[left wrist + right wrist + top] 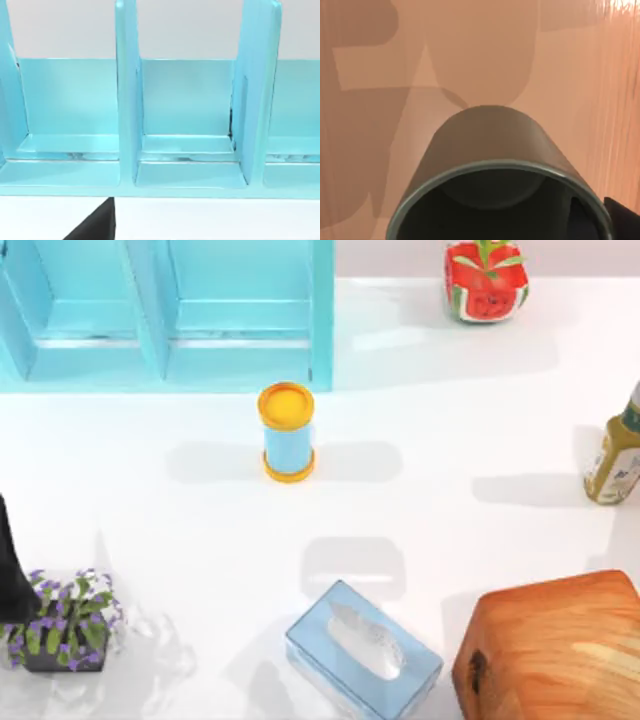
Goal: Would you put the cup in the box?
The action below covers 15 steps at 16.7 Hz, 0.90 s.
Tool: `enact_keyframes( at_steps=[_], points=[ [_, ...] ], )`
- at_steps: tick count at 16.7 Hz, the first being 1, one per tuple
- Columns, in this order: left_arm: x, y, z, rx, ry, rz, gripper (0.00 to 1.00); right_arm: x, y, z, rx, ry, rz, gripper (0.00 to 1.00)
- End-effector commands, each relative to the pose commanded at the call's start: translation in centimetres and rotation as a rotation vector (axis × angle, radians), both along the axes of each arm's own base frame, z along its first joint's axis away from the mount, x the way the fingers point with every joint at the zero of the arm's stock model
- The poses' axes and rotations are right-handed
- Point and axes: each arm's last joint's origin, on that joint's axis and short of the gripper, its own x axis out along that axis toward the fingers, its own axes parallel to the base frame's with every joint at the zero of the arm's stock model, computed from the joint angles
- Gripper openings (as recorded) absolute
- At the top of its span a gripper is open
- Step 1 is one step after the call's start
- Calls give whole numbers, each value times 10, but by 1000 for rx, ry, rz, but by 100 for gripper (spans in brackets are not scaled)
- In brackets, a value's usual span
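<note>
- Labels first: the bottle (615,455) at the right edge of the table carries a pale label, but it is too small for us to read.
- The pale-blue tissue box (362,650), near centre, is plain on the faces we can see.
- Now the cup (490,150): the right wrist view has it right up close, dark inside turned towards the camera, rim sharp and round.
- Behind it runs orange-brown grained wood (570,75), the same look as the box (560,645).
- A dark sliver sits beside the cup's rim; we cannot tell whether the right gripper is clenched on the cup or released.
- From above, the box sits at the near right corner, a dark hole (478,672) in its left side, the tissue box just beside it.
- The top view also gives us the blue cylinder (287,432) standing mid-table, a watermelon planter (486,282) far right and a pot of purple flowers (65,625) near left.
- The left arm (12,570) is a dark shape at the left edge; whether its gripper is released or clenched, we cannot tell.
- The left wrist view faces the turquoise rack (190,125), which from above stands far left (170,310).
</note>
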Motion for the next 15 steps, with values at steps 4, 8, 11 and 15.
enact_keyframes(
  at_steps=[4, 8, 11, 15],
  points=[
    [0, 0, 0, 0, 0, 0, 100, 0, 0, 0, 0, 0, 0, 60],
    [0, 0, 0, 0, 0, 0, 100, 0, 0, 0, 0, 0, 0, 90],
    [0, 0, 0, 0, 0, 0, 100, 0, 0, 0, 0, 0, 0, 100],
    [0, 0, 0, 0, 0, 0, 100, 0, 0, 0, 0, 0, 0, 100]
  ],
)
